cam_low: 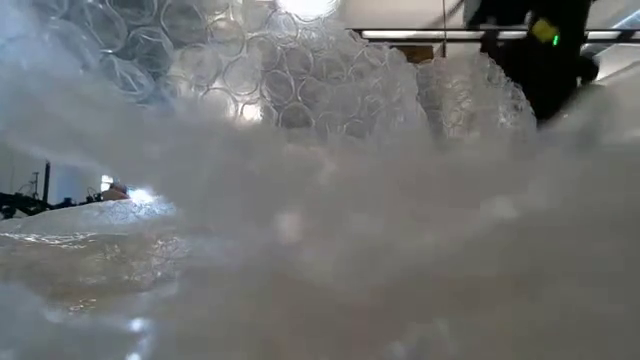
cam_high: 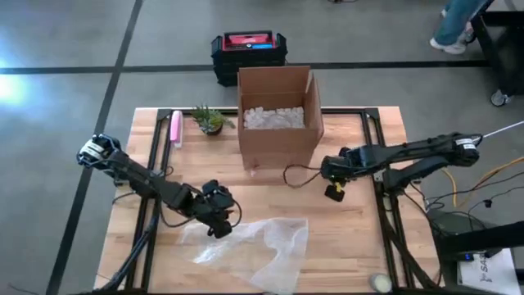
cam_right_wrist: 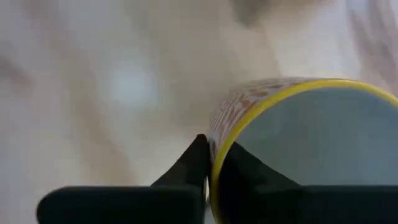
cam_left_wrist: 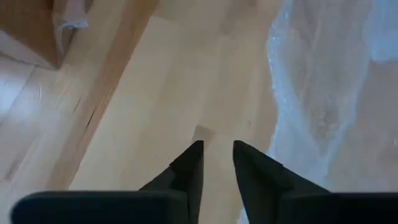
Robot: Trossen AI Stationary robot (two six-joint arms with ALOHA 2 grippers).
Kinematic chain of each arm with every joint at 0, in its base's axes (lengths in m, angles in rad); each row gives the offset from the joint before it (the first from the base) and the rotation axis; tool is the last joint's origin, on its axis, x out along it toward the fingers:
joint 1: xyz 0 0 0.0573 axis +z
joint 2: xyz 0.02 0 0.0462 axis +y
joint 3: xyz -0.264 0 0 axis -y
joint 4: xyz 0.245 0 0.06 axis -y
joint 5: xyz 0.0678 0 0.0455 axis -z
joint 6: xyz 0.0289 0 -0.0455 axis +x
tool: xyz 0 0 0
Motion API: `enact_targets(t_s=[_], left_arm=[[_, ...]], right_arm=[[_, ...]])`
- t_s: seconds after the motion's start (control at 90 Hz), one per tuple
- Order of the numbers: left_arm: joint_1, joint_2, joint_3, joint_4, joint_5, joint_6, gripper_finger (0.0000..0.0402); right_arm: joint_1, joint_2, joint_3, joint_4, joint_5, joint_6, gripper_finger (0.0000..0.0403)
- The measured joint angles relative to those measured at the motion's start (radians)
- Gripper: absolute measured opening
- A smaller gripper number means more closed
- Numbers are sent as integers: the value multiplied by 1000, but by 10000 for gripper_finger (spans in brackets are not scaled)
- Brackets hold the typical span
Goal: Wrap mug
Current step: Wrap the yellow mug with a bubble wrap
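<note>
A: While the right gripper (cam_high: 334, 191) hangs right of centre over the worktop (cam_high: 352, 238), what's in it?
B: Mug (cam_right_wrist: 292, 146). Yellow rim, orange pattern outside, pale inside. Fingers are pinched on its wall, one outside, one inside, per the right wrist view.
A: Mug location?
B: In that gripper, near side of the box (cam_high: 278, 115), just right of it. It is hidden from above.
A: Left gripper (cam_high: 219, 223)?
B: Low at the left edge of the bubble wrap (cam_high: 254, 246). Fingers (cam_left_wrist: 189, 165) a narrow gap apart, nothing between them, bare wood under the tips. Wrap is just beside them.
A: Wrap position?
B: Spread flat on the near middle of the worktop. It fills the low view, right up against the lens.
A: Other stuff?
B: Box is open with white packing inside, at far centre. Small plant (cam_high: 210, 120) left of it, pink item (cam_high: 175, 128) left of that. Black and red case (cam_high: 249, 49) on the floor past the far edge. Someone's legs (cam_high: 455, 24) far right.
</note>
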Motion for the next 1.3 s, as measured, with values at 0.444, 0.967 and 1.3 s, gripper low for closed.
enact_targets(t_s=[0.444, 0.967, 1.3], left_arm=[[-120, 0, 0, -32, 28, -106, 21], [-213, 0, 0, -27, 28, -193, 21], [-227, -1, 1, -4, 13, -193, 21]], right_arm=[[403, 477, 614, 212, 84, -138, 2], [368, 1088, 1327, -1, 27, -304, 0], [362, 1090, 1246, -6, 28, -235, 0]])
